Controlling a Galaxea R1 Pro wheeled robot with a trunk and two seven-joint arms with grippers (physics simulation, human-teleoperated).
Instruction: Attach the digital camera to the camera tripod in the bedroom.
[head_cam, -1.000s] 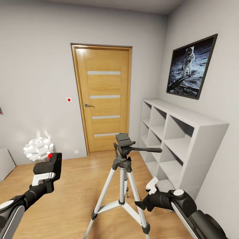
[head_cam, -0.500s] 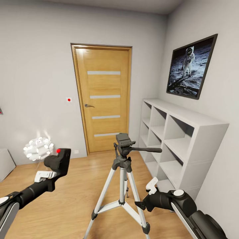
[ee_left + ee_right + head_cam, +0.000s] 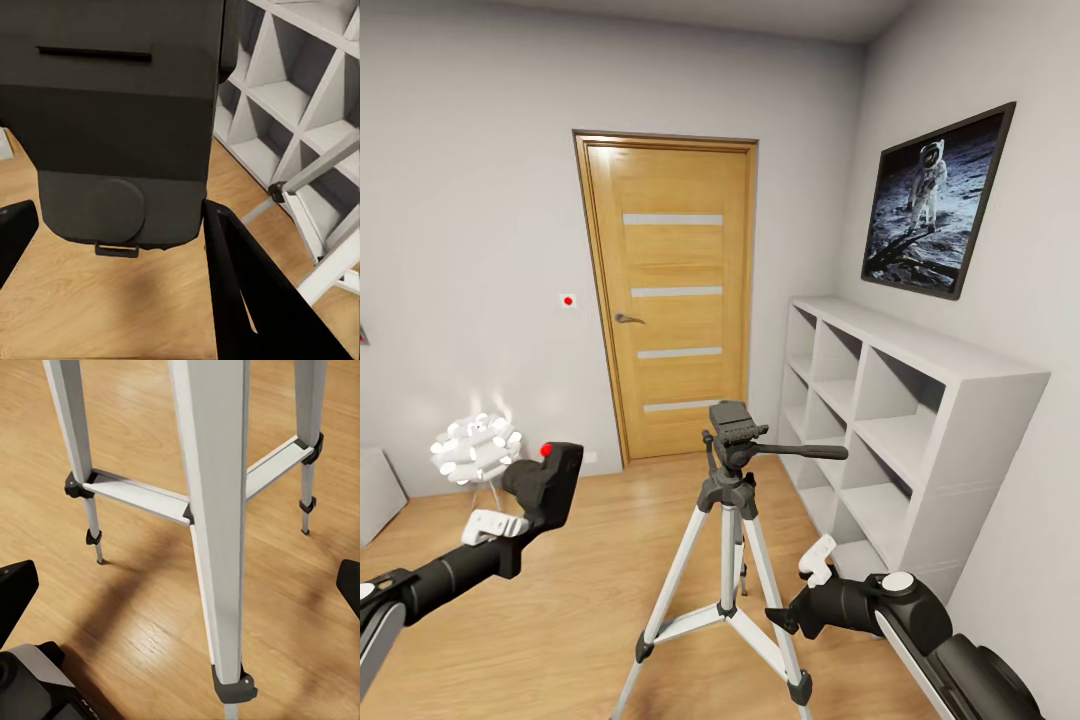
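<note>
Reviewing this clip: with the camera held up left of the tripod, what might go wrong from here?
1. The digital camera in the left gripper sits lower than the camera tripod head and off to its left; a flat sideways move may knock the head.
2. The pan handle sticks out and could snag.
3. The right gripper hangs open near a tripod leg; a bump might tip the stand.

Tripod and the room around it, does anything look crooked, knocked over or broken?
Nothing stands out. The tripod stands upright on the wood floor with its legs spread evenly, and the left gripper holds the camera intact, off to its side.
</note>
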